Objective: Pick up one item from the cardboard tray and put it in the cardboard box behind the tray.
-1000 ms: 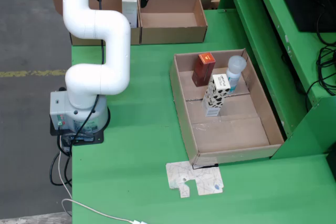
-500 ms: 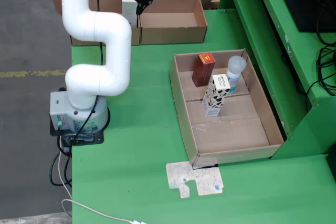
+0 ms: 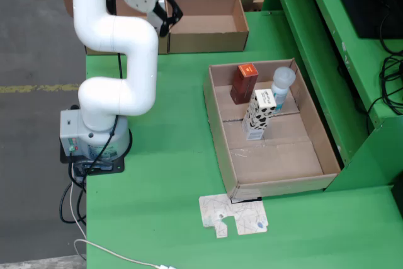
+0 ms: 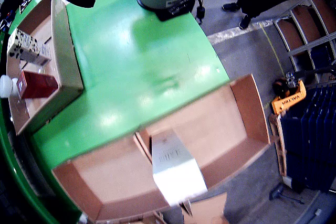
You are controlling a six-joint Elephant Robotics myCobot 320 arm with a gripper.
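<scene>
In the fixed view the white arm [image 3: 116,36] rises from its base [image 3: 94,140] at the table's left edge, bends back and reaches toward the far boxes. Its gripper [image 3: 165,12] hangs over the seam between the left box [image 3: 94,45] and the right box [image 3: 208,23]. A white carton [image 3: 155,14] stands upright in the left box, and the dark fingers are open and clear of it. On the green table [image 3: 170,174] lies the tray [image 3: 220,130], holding a red-brown box [image 3: 244,83] standing upright, a checkered carton [image 3: 258,114] upright and leaning slightly, and a white-capped bottle [image 3: 281,88] upright beside them. A flat piece of printed card [image 3: 233,215] lies just in front of the tray.

In the gripper-mounted view the white carton [image 4: 176,169] runs from the picture's middle toward the bottom edge, its long axis along the line of sight, printed face showing. It sits inside one box, beside the wall shared by the two boxes [image 4: 210,129]. The fingers show wide apart at the top left and top right. The tray [image 4: 63,66] shows at upper left.
</scene>
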